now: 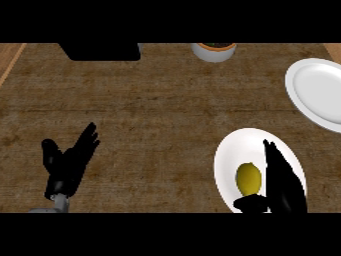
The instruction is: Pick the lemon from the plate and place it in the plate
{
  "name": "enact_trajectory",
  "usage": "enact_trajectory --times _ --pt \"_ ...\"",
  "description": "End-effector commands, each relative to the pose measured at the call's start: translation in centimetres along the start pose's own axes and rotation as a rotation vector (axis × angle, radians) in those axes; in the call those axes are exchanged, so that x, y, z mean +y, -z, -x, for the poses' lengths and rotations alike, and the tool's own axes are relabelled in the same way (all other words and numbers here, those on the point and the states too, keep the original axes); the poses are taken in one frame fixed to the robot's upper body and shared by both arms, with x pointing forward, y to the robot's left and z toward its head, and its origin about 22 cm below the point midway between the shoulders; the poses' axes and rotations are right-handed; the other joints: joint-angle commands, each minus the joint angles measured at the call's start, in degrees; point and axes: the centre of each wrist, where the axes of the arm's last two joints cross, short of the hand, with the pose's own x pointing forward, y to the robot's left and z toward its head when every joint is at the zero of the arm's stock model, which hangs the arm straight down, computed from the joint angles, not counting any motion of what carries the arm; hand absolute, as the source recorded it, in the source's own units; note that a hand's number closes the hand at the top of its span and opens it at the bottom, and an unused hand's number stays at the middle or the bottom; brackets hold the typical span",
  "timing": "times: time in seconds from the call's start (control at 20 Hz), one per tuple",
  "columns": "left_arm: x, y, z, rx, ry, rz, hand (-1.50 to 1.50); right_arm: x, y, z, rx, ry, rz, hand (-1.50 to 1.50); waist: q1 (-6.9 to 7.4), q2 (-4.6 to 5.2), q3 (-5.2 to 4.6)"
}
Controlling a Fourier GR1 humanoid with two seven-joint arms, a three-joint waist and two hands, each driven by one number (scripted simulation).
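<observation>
Fingers (275,156) of the right hand (285,187) are lying straight and pressed together, pointing toward the far edge of the surface (165,110). They are running along the right side of the lemon (248,178), just beside it; whether they are touching it I cannot tell. The thumb (251,203) is sticking out to the left, just past the lemon's near end, so the lemon is sitting in the angle between thumb and fingers, with nothing curling round it.

The lemon is lying in the near plate (233,150), in the half closest to the near edge, with its long side running roughly front to back. This white plate is sitting close to the near edge of the surface, toward the near right corner, and the right hand is covering its right part.

Another white plate, the far plate (324,92), is lying at the right edge, farther back, apart from the near plate.

At the far edge a small round pot (215,51) with dark contents is standing, and a black box (103,51) is sitting to its left.

The left hand (68,162) is resting near the near edge on the left side, well apart from both plates, fingers up, straight and slightly spread.
</observation>
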Motion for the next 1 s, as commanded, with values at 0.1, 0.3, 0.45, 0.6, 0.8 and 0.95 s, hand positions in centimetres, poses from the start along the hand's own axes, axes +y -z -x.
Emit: enact_trajectory --times 0.1,0.3,0.45,0.6,0.8,0.95 --pt "0.0 0.6 0.3 0.008 0.001 0.006 0.00 1.4 1.7 -0.7 -0.008 -0.006 -0.038 -1.50 -0.01 0.01 -0.01" --pt "0.6 -0.7 1.4 0.001 -0.014 0.025 0.00 1.2 1.9 1.2 -0.064 -0.129 -0.092 1.50 0.03 0.00 -0.02" --pt "-1.7 -1.7 -0.9 -0.008 -0.003 0.003 0.00 2.3 2.1 0.4 -0.074 -0.155 -0.045 1.50 0.07 -0.04 0.00" --pt "-0.3 0.3 1.2 -0.004 0.004 -0.002 0.00 2.1 2.0 0.1 -0.067 -0.158 -0.039 1.50 -0.07 -0.01 -0.02" --pt "-1.0 1.4 0.6 0.004 -0.011 0.013 0.00 2.2 1.4 0.5 -0.112 -0.175 0.065 1.50 -0.25 0.01 -0.03" --pt "0.3 -0.2 0.6 -0.003 0.008 0.017 0.00 3.7 3.9 -8.2 -0.097 -0.156 0.099 1.50 1.06 0.16 -0.01"
